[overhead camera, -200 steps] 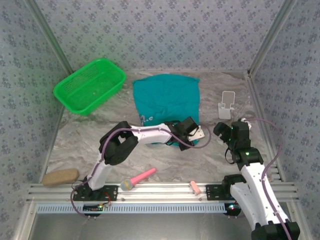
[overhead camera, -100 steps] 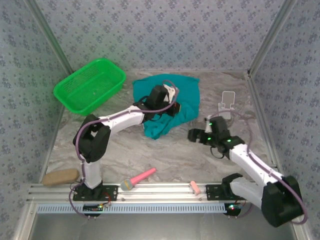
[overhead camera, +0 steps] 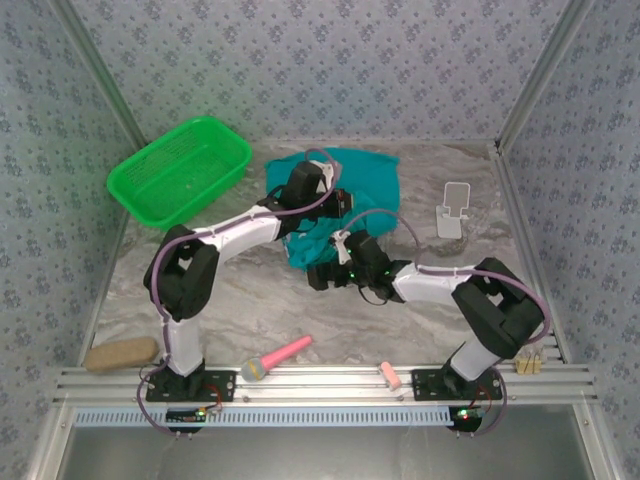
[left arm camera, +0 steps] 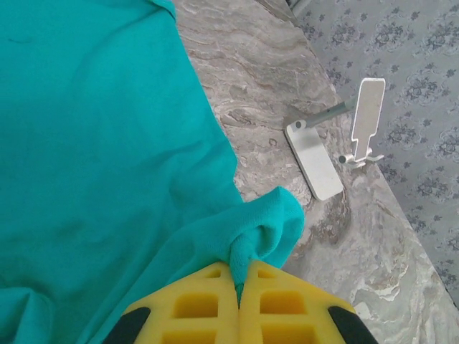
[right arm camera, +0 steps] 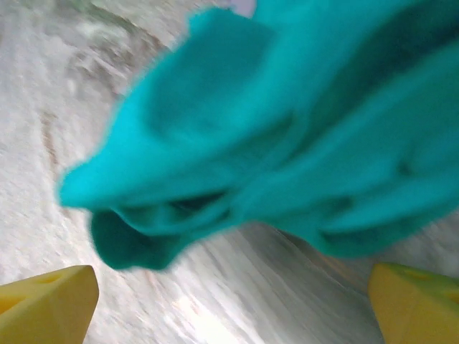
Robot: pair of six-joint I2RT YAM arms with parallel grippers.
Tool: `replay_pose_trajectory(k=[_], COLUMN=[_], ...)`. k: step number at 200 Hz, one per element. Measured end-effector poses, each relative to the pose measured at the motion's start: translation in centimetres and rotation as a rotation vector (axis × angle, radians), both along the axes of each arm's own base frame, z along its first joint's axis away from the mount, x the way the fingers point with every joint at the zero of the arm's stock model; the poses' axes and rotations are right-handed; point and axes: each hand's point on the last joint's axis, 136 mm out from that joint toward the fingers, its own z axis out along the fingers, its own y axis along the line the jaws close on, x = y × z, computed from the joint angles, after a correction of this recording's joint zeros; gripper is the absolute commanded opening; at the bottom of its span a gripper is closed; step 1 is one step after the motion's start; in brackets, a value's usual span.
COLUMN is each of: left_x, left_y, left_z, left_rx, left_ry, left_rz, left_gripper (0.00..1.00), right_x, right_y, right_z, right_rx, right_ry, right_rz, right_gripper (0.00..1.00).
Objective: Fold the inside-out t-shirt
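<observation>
T-shirt (overhead camera: 368, 172) sits bunched at the back of the table (overhead camera: 240, 300).
Left gripper (left arm camera: 238, 279) pinches its edge and has pulled it back; right gripper (right arm camera: 233, 301) has swung in, fingers wide, to grab the near corner.

Green plastic mesh basket (overhead camera: 180, 170): far left of the marble-patterned tabletop (overhead camera: 300, 310), tilted against the left wall. White phone stand (overhead camera: 452, 208): upright at the far right; in the left wrist view its flat base (left arm camera: 315, 163) lies on bare tabletop. Tan block (overhead camera: 120, 353): near left corner. Pink-handled tool (overhead camera: 278, 357), pale blue head: beside the front rail. Small pink piece (overhead camera: 389, 375): lying on that rail.
</observation>
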Motion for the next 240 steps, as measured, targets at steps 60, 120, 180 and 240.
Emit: replay_pose_trajectory(k=[60, 120, 180, 240], left_x=[1.0, 3.9, 3.7, -5.9], left_y=[1.2, 5.5, 11.5, 11.0], left_z=[0.0, 0.4, 14.2, 26.1], left_rx=[-0.013, 0.04, -0.008, -0.207], left_ry=[0.016, 0.041, 0.016, -0.097], left_rz=[0.019, 0.133, 0.446, 0.383], left_gripper=[0.0, 0.0, 0.0, 0.0], right_x=[3.6, 3.0, 2.9, -1.4], right_y=[3.9, -2.7, -10.0, -14.0], right_z=[-1.4, -1.4, 20.6, 35.5], right_rx=[0.006, -0.104, -0.199, -0.277], right_ry=[-0.03, -0.051, -0.53, -0.923], right_rz=[-0.131, -0.233, -0.156, -0.095], right_gripper=[0.48, 0.0, 0.0, 0.0])
